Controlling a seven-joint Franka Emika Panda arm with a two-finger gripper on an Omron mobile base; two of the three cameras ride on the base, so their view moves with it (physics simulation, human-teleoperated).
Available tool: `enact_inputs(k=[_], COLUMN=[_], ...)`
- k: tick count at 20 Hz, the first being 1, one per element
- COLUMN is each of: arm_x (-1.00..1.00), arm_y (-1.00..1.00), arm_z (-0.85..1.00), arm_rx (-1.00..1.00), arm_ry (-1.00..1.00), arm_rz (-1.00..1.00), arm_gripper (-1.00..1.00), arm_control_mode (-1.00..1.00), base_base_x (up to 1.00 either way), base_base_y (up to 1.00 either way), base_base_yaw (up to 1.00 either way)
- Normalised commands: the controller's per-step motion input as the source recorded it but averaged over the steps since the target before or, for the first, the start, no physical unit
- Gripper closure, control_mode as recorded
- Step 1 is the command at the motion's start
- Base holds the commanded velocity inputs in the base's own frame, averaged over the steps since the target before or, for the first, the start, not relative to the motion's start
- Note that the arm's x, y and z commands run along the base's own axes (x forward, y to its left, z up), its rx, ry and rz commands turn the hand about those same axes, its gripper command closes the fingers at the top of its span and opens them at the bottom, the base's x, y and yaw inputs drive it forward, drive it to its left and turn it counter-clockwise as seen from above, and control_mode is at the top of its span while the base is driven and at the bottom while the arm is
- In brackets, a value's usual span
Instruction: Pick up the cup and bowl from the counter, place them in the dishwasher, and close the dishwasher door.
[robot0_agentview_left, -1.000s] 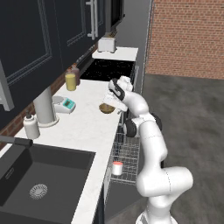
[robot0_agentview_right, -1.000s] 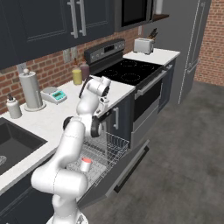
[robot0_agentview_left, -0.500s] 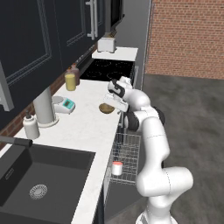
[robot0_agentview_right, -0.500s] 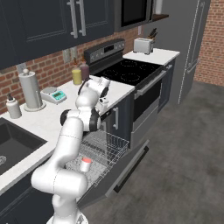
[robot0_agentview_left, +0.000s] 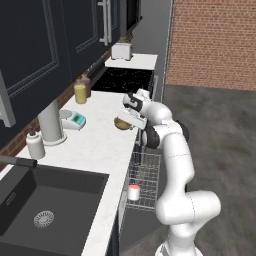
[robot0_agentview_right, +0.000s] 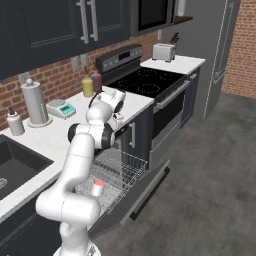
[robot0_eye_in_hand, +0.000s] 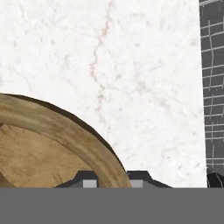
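While cup (robot0_agentview_left: 133, 192) stands in dishwasher (robot0_agentview_right: 116, 172) rack | bowl (robot0_eye_in_hand: 52, 144) seemingly empty

In the hand view the bowl (robot0_eye_in_hand: 48, 144) was cut off by the left and bottom edges, so most of its round form lay out of frame, and the gripper (robot0_eye_in_hand: 113, 180) showed only as two dark tips on either side of the rim, their lower parts lost behind the grey band. In the left base view the white hand covered the right-hand side of the bowl (robot0_agentview_left: 121, 123), hiding the fingertips and whatever contact they made. In the right base view the arm blocked the bowl altogether. The cup (robot0_agentview_right: 97, 188) in the dishwasher (robot0_agentview_right: 117, 172) rack was too small for any detail.
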Motion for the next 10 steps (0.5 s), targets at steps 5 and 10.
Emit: enact_inputs(k=[5,10], arm_x=[0.00,-0.01], arm_y=[0.00,0.00], arm_z=[0.00,0.03], arm_rx=[0.00,0.00], arm_ry=[0.03,0.00], arm_rz=[0.00,0.00], arm_gripper=[1.00,1.00], arm_control_mode=[-1.00,-1.00], base_base_x=[0.00,0.00], base_base_y=[0.00,0.00], base_base_yaw=[0.00,0.00])
